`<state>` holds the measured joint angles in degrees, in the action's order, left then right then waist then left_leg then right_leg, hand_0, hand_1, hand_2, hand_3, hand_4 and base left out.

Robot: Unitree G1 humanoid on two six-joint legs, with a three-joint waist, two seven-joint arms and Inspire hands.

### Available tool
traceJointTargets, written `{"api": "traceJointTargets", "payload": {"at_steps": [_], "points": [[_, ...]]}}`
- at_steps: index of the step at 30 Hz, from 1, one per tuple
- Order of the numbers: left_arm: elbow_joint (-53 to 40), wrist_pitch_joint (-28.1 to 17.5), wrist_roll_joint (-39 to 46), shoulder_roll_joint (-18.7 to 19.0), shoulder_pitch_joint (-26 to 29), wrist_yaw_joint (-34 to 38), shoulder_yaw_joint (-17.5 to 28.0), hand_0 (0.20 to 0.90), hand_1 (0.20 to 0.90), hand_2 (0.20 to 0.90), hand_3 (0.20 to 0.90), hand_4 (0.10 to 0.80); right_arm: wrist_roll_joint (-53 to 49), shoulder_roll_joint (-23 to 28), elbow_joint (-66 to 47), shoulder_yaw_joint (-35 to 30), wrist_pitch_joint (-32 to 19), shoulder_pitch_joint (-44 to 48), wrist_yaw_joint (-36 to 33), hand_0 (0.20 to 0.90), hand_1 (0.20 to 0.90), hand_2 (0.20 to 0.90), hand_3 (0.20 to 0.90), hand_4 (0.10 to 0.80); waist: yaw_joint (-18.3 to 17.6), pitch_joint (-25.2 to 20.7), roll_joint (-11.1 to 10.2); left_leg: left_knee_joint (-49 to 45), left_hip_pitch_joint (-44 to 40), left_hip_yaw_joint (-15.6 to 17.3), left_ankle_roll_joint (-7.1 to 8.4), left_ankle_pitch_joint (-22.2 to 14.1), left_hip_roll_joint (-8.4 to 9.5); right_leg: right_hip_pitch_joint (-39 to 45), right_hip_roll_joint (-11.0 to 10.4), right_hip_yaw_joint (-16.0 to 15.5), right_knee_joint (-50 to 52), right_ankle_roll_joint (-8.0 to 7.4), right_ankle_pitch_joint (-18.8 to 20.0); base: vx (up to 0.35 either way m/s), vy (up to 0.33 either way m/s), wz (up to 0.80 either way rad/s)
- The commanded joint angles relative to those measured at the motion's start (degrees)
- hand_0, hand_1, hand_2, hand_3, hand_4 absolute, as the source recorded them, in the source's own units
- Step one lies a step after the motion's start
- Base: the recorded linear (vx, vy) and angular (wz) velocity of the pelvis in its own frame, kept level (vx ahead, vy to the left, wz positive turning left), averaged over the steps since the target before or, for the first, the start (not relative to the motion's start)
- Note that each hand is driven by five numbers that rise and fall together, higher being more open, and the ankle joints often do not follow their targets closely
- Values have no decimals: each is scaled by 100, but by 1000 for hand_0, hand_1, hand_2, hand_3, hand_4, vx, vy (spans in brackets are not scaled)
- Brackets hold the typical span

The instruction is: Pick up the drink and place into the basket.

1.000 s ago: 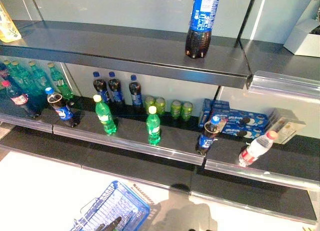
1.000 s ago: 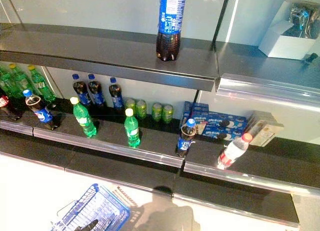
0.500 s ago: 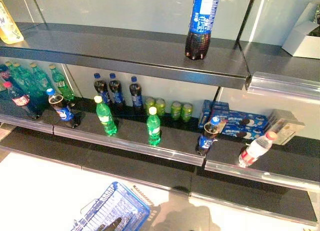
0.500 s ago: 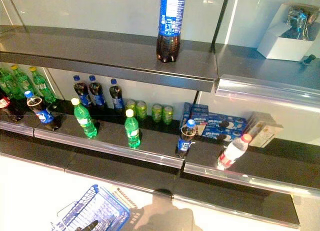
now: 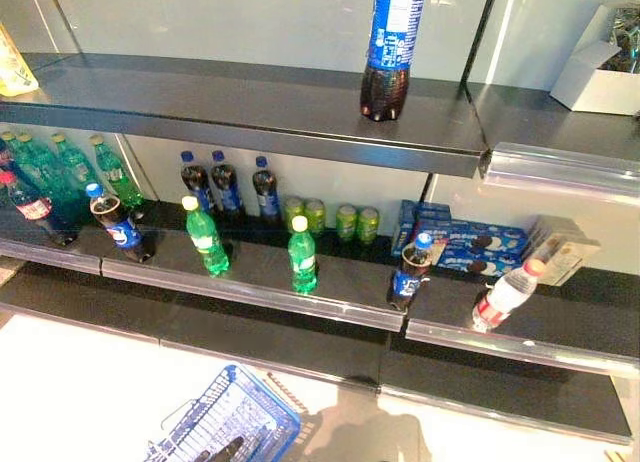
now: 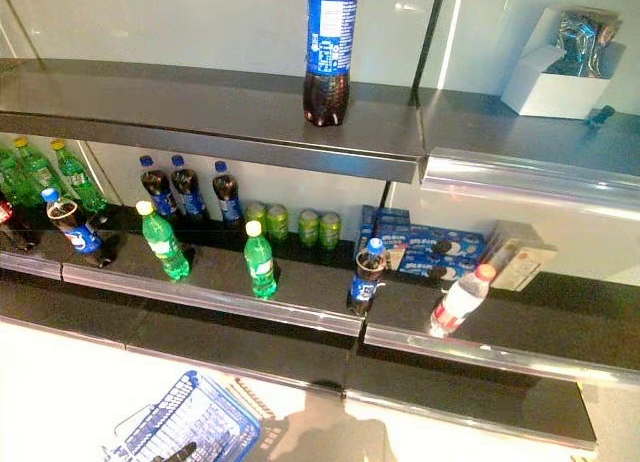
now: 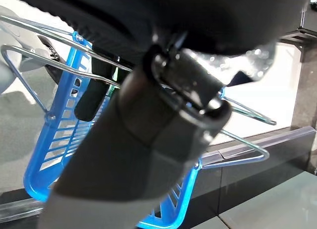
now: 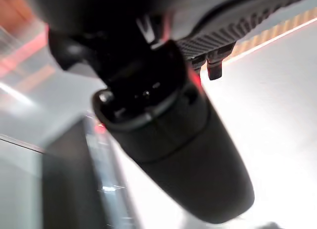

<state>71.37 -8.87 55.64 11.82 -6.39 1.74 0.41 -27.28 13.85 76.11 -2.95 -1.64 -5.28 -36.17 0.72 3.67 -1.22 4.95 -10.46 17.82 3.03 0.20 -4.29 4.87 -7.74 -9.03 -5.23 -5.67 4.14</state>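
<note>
A tall cola bottle [image 5: 390,47] with a blue label stands on the top shelf [image 5: 250,102]. On the middle shelf stand two green bottles [image 5: 205,237] and small cola bottles [image 5: 408,272], and a clear bottle with a red cap [image 5: 503,297] leans at the right. My left hand [image 5: 222,450] is shut on the thin wire handles [image 7: 242,140] of the blue basket [image 5: 235,422], which hangs low at the left in front of the shelves. My right hand [image 8: 168,140] shows in its wrist view, open and empty, far from the shelves.
Dark cola bottles [image 5: 225,182] and green cans [image 5: 330,217] stand at the back of the middle shelf. Green bottles [image 5: 70,162] stand at the far left. Blue cookie boxes [image 5: 470,247] lie at the right. A white box [image 5: 595,72] sits on the top shelf.
The whole picture has shifted a little, so the camera moved. The bottles stand as before and the blue basket still hangs low at the left.
</note>
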Motion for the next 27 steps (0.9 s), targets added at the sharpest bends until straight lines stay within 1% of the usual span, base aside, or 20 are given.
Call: {"api": "traceJointTargets", "payload": {"at_steps": [1, 2, 3, 4, 5, 6, 8, 9, 10, 11, 12, 13, 14, 16, 18, 19, 23, 24, 26, 27], "points": [[-118, -219, 75, -139, 561, -397, 25, 300, 300, 300, 200, 100, -102, 438, 314, -70, -477, 491, -706, 900, 900, 900, 900, 800, 67, 137, 16, 5, -50, -429, 143, -307, -258, 235, -398, -258, 23, -422, 36, -7, -9, -4], [-143, -200, 65, -106, 551, -413, 28, 300, 300, 300, 200, 100, -54, 489, 246, -130, -685, 511, -931, 900, 900, 900, 900, 800, 79, 135, 2, 5, -48, -437, 137, -309, -258, 238, -394, -257, 23, -422, 33, -35, -62, -1], [-318, -106, 19, 18, 500, -405, 51, 300, 300, 300, 200, 100, 137, 595, -201, -287, -1221, 509, -1467, 900, 900, 900, 900, 800, 127, 134, -74, 5, -39, -477, 121, -305, -263, 246, -379, -267, 23, -438, 48, -48, -80, 0], [-393, -78, 6, 46, 484, -383, 63, 300, 300, 300, 200, 100, 217, 613, -399, -305, -1425, 503, -1616, 900, 900, 900, 900, 800, 137, 142, -95, 5, -31, -492, 117, -298, -267, 242, -374, -267, 23, -442, 58, -47, -78, 0], [-426, -67, 4, 58, 472, -369, 64, 300, 300, 300, 200, 100, 223, 609, -477, -312, -1474, 492, -1640, 900, 900, 900, 900, 800, 140, 143, -106, 5, -28, -500, 116, -295, -267, 243, -373, -268, 23, -443, 61, -39, -61, 0], [-619, -5, -61, 85, 411, -276, 111, 300, 300, 300, 200, 100, 298, 602, -1052, -309, -1583, 420, -1892, 900, 900, 900, 900, 800, 151, 153, -147, 5, -10, -526, 116, -277, -279, 237, -367, -277, 23, -453, 81, -30, -52, 0], [-710, 17, -86, 86, 380, -226, 122, 300, 300, 300, 200, 100, 337, 596, -1320, -309, -1601, 376, -1984, 900, 900, 900, 900, 800, 148, 157, -162, 5, -5, -537, 114, -274, -282, 234, -365, -279, 23, -456, 89, -28, -44, 0], [-1002, 124, -159, 88, 288, -67, 195, 300, 300, 300, 200, 100, 587, 620, -2321, -277, -1456, 235, -2344, 900, 900, 900, 900, 800, 130, 172, -194, 5, 15, -561, 110, -265, -287, 218, -360, -276, 23, -462, 107, -27, -33, -1], [-1045, 141, -169, 88, 271, -40, 202, 300, 300, 300, 200, 100, 654, 616, -2444, -276, -1447, 206, -2402, 900, 900, 900, 900, 800, 126, 171, -198, 5, 16, -564, 110, -264, -288, 218, -359, -277, 23, -463, 108, -44, -37, -1], [-1263, 209, -218, 73, 191, 82, 274, 300, 300, 300, 200, 100, 838, 668, -3457, -247, -1143, 63, -2608, 900, 900, 900, 900, 800, 83, 180, -216, 5, 31, -575, 106, -261, -288, 198, -353, -264, 23, -466, 119, 0, 0, 0], [-1307, 222, -223, 68, 169, 109, 286, 300, 300, 300, 200, 100, 869, 671, -3645, -245, -1108, 17, -2629, 900, 900, 900, 900, 800, 71, 178, -218, 5, 33, -578, 104, -262, -285, 195, -352, -261, 23, -467, 120, -30, -6, -3], [-1477, 265, -265, 24, 73, 193, 367, 300, 300, 300, 200, 100, 1023, 660, -4496, -322, -1020, -136, -2610, 900, 900, 900, 900, 800, 18, 178, -223, 5, 39, -583, 100, -263, -282, 179, -350, -242, 23, -468, 122, -19, 21, -4], [-1592, 274, -341, -46, -31, 221, 453, 300, 300, 300, 200, 100, 1474, 643, -5358, -400, -880, -286, -2601, 900, 900, 900, 900, 800, -37, 163, -220, 5, 47, -582, 86, -273, -268, 159, -346, -207, 23, -468, 111, -17, 30, -4], [-1701, 268, -377, -135, -159, 250, 551, 300, 300, 300, 200, 100, 1836, 649, -6334, -476, -864, -487, -2415, 900, 900, 900, 900, 800, -110, 135, -206, 5, 43, -571, 68, -292, -254, 136, -348, -164, 23, -464, 94, -3, 38, -2], [-1713, 255, -390, -173, -201, 241, 587, 300, 300, 300, 200, 100, 2009, 694, -6718, -508, -888, -541, -2288, 900, 900, 900, 900, 800, -141, 120, -194, 5, 38, -559, 66, -304, -249, 124, -348, -145, 23, -466, 88, 7, 40, -1], [-1676, 229, -375, -210, -229, 220, 621, 300, 300, 300, 200, 100, 2155, 830, -7297, -551, -827, -578, -2091, 900, 900, 900, 900, 800, -189, 90, -175, 5, 29, -534, 63, -328, -241, 106, -351, -114, 23, -463, 71, 16, 65, -1], [-1569, 176, -362, -265, -254, 154, 665, 300, 300, 300, 200, 100, 2276, 996, -7943, -637, -1090, -550, -1544, 900, 900, 900, 900, 800, -236, 32, -142, 5, 30, -496, 72, -352, -232, 75, -365, -75, 23, -462, 45, 8, 30, -1], [-1519, 160, -362, -267, -259, 132, 674, 300, 300, 300, 200, 100, 2205, 1076, -8134, -649, -1189, -497, -1260, 900, 900, 900, 900, 800, -238, 10, -141, 5, 35, -485, 78, -356, -237, 66, -373, -79, 23, -460, 40, 9, 15, -4], [-1450, 135, -371, -275, -262, 98, 683, 300, 300, 300, 200, 100, 2095, 1177, -8332, -654, -1243, -417, -944, 900, 900, 900, 900, 800, -227, -16, -141, 5, 41, -482, 88, -359, -241, 57, -383, -98, 23, -454, 33, 17, 12, -6], [-1445, 133, -372, -276, -261, 96, 685, 300, 300, 300, 200, 100, 2087, 1181, -8340, -656, -1242, -415, -927, 900, 900, 900, 900, 800, -227, -17, -140, 5, 42, -483, 88, -358, -241, 57, -384, -99, 23, -454, 33, 27, 5, -5]]}}
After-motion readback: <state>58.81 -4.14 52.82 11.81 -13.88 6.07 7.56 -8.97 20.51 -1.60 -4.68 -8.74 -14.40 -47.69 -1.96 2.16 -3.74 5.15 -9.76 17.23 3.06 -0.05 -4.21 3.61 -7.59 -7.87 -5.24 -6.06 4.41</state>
